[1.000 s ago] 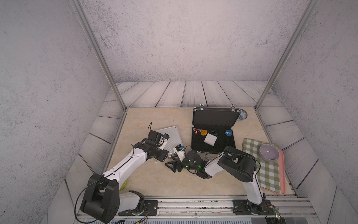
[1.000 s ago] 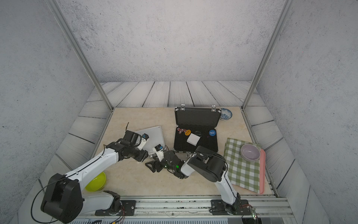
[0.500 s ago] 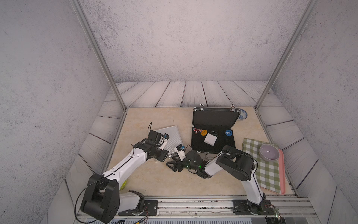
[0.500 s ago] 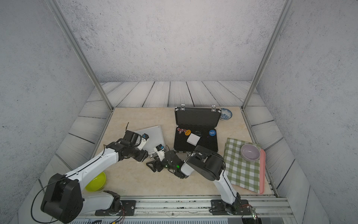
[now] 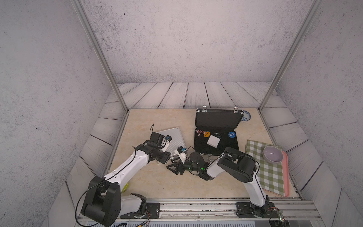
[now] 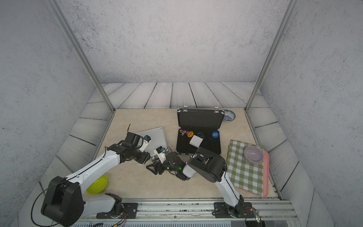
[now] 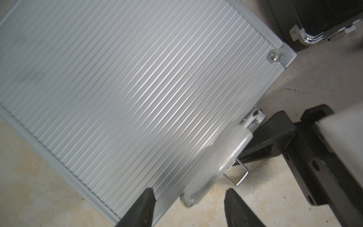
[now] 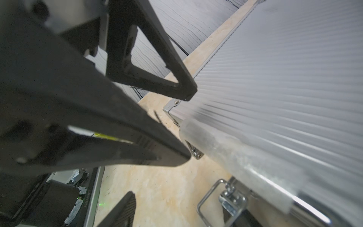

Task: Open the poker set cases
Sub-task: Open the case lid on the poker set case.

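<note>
The silver poker set case (image 5: 173, 135) (image 6: 155, 135) (image 7: 137, 78) lies closed, flat on the table. The black poker set case (image 5: 216, 118) (image 6: 199, 119) stands open to the right of it, chips and a white box inside. My left gripper (image 5: 170, 157) (image 7: 189, 198) (image 8: 189, 125) is open and straddles one end of the silver case's handle (image 7: 222, 157) (image 8: 235, 157). My right gripper (image 5: 172, 164) (image 6: 152, 165) (image 8: 176, 216) is open at the same front edge. One of its fingers (image 7: 275, 133) reaches by a chrome latch (image 7: 237, 175) (image 8: 212, 198), whose wire loop sticks out over the table.
A green checked cloth (image 5: 269, 176) lies on a pink tray (image 5: 285, 176) at the right with a lilac bowl (image 5: 273, 154) on it. A blue-patterned dish (image 5: 245, 116) sits behind the black case. A yellow-green bowl (image 6: 97, 183) lies by the left arm's base.
My right gripper's jaws stand a little narrower than a second ago. Both arms and both cases keep their places.
</note>
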